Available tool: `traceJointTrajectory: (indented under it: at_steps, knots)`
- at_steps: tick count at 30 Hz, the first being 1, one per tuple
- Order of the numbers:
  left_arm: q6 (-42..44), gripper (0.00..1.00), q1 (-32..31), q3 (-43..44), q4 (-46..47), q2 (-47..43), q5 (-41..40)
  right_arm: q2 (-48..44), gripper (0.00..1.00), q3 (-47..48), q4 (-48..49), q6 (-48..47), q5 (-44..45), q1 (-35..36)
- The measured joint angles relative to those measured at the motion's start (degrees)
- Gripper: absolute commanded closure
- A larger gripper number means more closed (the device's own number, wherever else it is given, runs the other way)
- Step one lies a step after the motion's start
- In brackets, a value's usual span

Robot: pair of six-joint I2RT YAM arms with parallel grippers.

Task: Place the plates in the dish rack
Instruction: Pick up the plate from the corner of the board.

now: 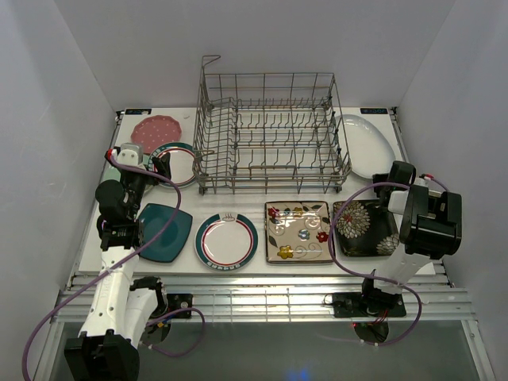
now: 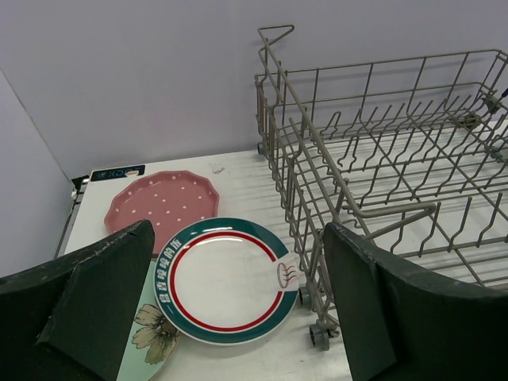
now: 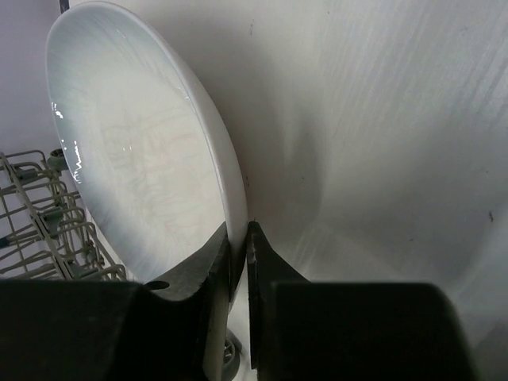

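We count zero plates loaded: the dish rack (image 1: 270, 131) stands at the back middle of the table (image 1: 246, 202), and no view shows anything between its tines. All eight plates are outside it. The right gripper (image 3: 238, 246) is pressed together on the rim of the white oval plate (image 1: 367, 144), one finger on each face of the edge, so that plate is pinched. It sits just right of the rack, and we cannot tell whether it is off the table yet. The left gripper (image 2: 236, 262) is spread wide and holds nothing, hovering over the left-hand group. There a round teal-and-red-rimmed plate (image 2: 226, 282) lies just beside the rack's near left corner and overlaps a mint floral plate (image 2: 155, 337). The pink dotted plate (image 2: 163, 208) is right behind it, touching or slightly under, hard to say. The front row lies flat, side by side along the near edge: the teal square plate (image 1: 163, 230), the second round plate (image 1: 226, 240), the pale floral square plate (image 1: 298, 232) and the dark floral square plate (image 1: 365, 228). Our read is that the task is at its very start, on the pickup of the first plate. What is left for the oval is lifting it, turning it on edge and slotting it between the tines. The same then goes for the other seven, so nearly everything remains.
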Motion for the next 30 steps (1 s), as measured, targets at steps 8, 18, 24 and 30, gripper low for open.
traceJointTrajectory:
  at_steps: [8,18,24,30]
  knots:
    - [0.02,0.02,0.02,0.0,0.0,0.02,0.98,-6.03,0.92,1.14,-8.24,-3.54,4.35,0.33]
    - [0.15,0.02,0.0,0.0,-0.04,0.02,2.82,-10.4,0.92,3.74,-17.05,-7.08,8.87,0.35]
    - [0.68,0.02,0.0,0.02,-1.18,0.02,5.53,-14.73,0.92,4.22,-22.34,-9.75,12.26,0.35]
    - [1.4,0.02,0.0,0.04,-2.75,0.0,10.08,-18.1,0.92,6.23,-28.46,-12.44,14.95,0.37]
